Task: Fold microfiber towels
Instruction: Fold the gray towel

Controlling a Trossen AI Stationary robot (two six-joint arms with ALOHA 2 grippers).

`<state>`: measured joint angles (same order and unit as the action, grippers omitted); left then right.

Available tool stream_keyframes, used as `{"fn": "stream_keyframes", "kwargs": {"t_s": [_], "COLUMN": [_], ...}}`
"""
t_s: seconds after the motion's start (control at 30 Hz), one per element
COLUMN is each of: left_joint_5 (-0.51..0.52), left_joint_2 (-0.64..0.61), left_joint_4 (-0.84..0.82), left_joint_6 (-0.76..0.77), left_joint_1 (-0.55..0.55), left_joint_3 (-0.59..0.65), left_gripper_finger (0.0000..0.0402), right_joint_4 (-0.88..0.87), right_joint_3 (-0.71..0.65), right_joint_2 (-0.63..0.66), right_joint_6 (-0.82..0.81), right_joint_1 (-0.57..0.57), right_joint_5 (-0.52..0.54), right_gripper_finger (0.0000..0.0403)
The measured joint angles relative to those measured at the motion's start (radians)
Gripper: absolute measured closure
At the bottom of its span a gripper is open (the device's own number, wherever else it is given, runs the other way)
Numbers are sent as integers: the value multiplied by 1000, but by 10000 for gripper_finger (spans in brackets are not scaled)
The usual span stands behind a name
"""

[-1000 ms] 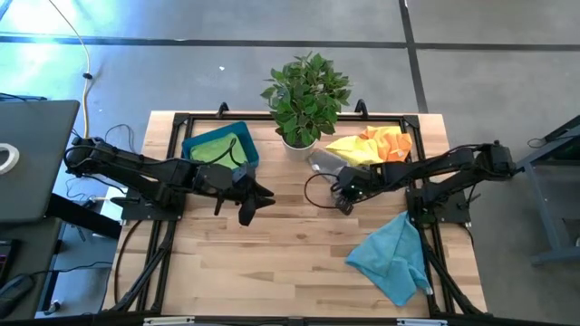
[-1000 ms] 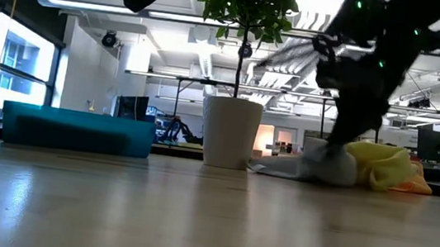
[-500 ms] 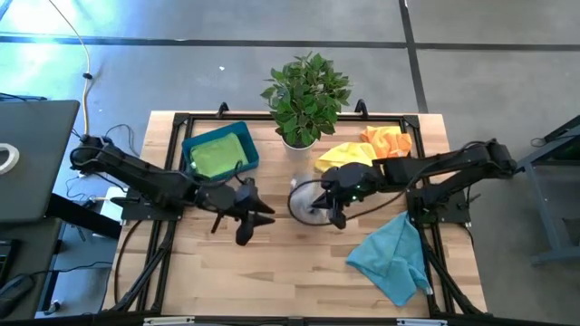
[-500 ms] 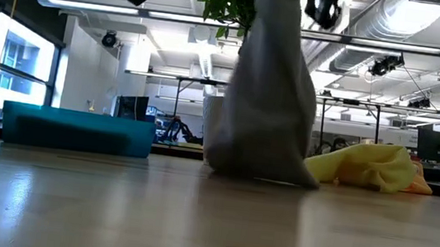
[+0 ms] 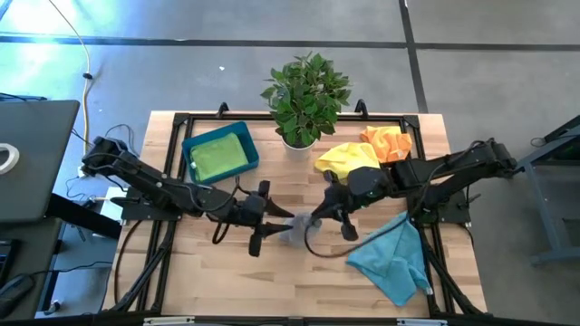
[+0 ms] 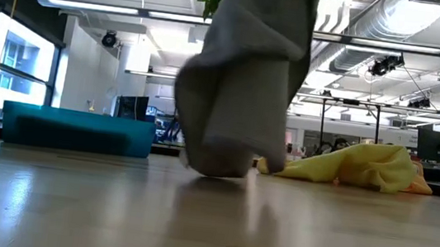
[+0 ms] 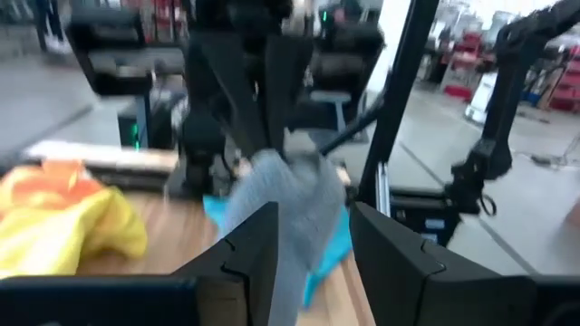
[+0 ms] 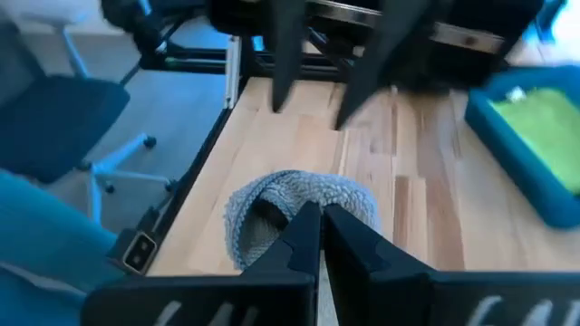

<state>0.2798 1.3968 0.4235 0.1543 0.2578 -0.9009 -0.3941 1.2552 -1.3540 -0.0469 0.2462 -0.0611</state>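
The grey towel (image 5: 294,231) has been carried from the pile by the plant (image 5: 305,100) out to mid-tabletop (image 5: 272,281), hanging from the right end effector (image 5: 314,222), which is clamped on it. The left end effector (image 5: 265,221) has closed in with fingers apart, likely for a corner. A green towel (image 5: 217,156) lies in the blue tray (image 5: 245,136).
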Motion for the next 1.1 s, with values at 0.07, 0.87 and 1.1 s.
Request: {"fn": "stream_keyframes", "kwargs": {"t_s": [0.07, 0.87, 1.1], "left_joint_5": [-1, 0, 55], "left_joint_2": [20, 118, 118], "left_joint_4": [66, 169, 145], "left_joint_6": [-31, -36, 8], "left_joint_1": [0, -2, -2], "left_joint_3": [-1, 0, 0], "left_gripper_finger": [275, 275, 275], "right_joint_4": [15, 93, 137], "right_joint_3": [0, 0, 0], "right_joint_2": [0, 0, 0], "right_joint_6": [26, -53, -90], "right_joint_1": [6, 3, 3], "right_joint_5": [28, 140, 143], "right_gripper_finger": [403, 403, 403]}}
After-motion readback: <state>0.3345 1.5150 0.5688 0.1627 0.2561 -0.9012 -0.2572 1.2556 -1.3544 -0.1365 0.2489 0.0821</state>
